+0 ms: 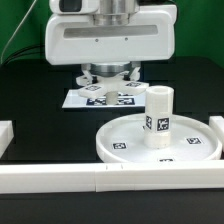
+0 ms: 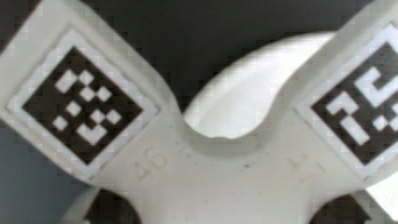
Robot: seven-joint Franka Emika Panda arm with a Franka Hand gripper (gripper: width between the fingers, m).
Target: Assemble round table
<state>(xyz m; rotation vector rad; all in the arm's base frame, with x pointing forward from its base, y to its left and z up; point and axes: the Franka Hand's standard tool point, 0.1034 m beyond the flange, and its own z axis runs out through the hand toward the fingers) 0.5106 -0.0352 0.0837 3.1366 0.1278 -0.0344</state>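
Observation:
The large round rimmed disc [image 1: 108, 147] lies on the table at the exterior view's right. The short thick post [image 1: 159, 116] stands upright on it, tag facing the camera. My gripper [image 1: 107, 76] is low over the back of the table. The cross-shaped piece [image 1: 106, 73] sits between its fingers. In the wrist view the cross-shaped piece [image 2: 196, 150] fills the frame, two tagged arms spreading away. It spans the gap between the dark fingers [image 2: 116, 203] of my gripper [image 2: 217, 205], which is shut on it.
The marker board [image 1: 76, 99] lies flat under and just behind the gripper. A long white border rail [image 1: 100, 181] runs along the front. Shorter rail pieces stand at the exterior view's left [image 1: 5, 134] and right [image 1: 217, 124].

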